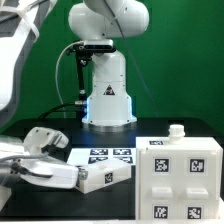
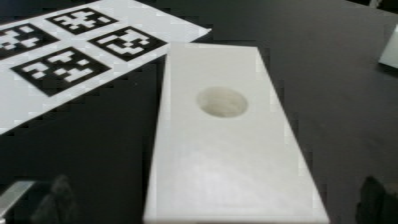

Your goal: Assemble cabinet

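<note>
A long flat white cabinet panel (image 2: 222, 130) with a round recess (image 2: 219, 102) in its face lies on the black table. In the exterior view the panel (image 1: 98, 178) lies at the front left. My gripper (image 2: 210, 205) hangs over its near end. The dark fingertips (image 2: 31, 200) stand on either side of it, with a gap to each long edge, so the gripper is open and empty. In the exterior view the gripper (image 1: 48, 158) is at the left. The boxy white cabinet body (image 1: 185, 182) with several tags and a small knob (image 1: 176, 130) stands at the right.
The marker board (image 2: 80, 45) lies flat on the table, beside the panel's far half; it also shows in the exterior view (image 1: 106, 155). The robot's base (image 1: 106, 95) stands at the back centre before a green backdrop.
</note>
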